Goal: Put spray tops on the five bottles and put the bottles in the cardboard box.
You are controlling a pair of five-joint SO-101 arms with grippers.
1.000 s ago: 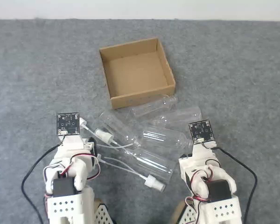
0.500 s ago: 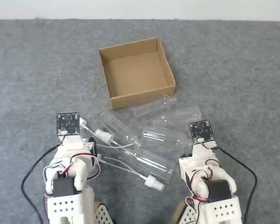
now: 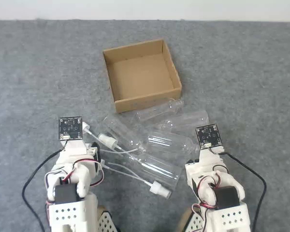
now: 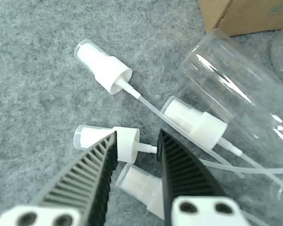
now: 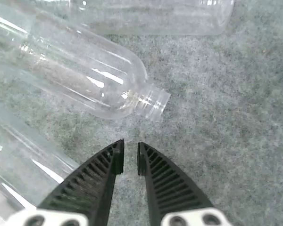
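At lower left of the high view, the left tool [image 4: 137, 137] sits low among the loose spray tops [image 4: 106, 73]. Its jaws are partly open astride one white top [image 4: 125, 141] without pinching it, likely lined up for a pick. The clear, uncapped bottles [image 3: 166, 145] lie heaped mid-frame on the grey bench [image 3: 251, 72], just below the cardboard box [image 3: 147, 100]. At lower right, the right tool [image 5: 130, 147], almost closed and holding nothing, faces one bottle's open neck [image 5: 153, 101].
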